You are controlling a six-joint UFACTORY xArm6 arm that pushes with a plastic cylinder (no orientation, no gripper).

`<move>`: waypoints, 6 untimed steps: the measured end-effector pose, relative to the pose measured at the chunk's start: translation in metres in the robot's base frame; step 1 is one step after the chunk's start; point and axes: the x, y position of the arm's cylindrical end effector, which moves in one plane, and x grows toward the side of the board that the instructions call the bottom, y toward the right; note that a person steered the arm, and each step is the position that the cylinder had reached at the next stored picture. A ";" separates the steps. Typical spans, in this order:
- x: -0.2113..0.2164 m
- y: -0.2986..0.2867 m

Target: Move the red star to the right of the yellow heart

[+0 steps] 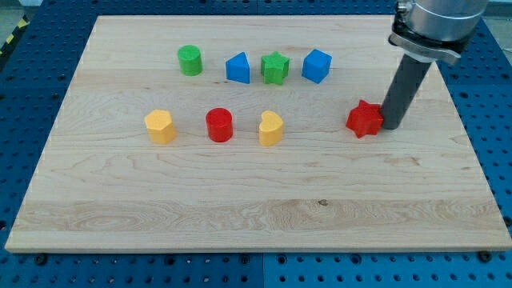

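The red star [365, 119] lies on the wooden board right of centre. The yellow heart [271, 128] lies to its left, with a clear gap between them. My tip [391, 126] rests on the board right against the red star's right side, touching or almost touching it. The rod rises from there to the view's top right.
A yellow hexagon [160, 126] and a red cylinder [219, 125] lie left of the heart. A green cylinder [190, 60], a blue triangle [238, 68], a green star [274, 68] and a blue cube [317, 66] form a row above. The board's right edge [472, 160] is near.
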 end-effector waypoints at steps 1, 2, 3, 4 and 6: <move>-0.018 -0.016; -0.022 -0.024; -0.022 -0.024; -0.022 -0.025; -0.006 -0.049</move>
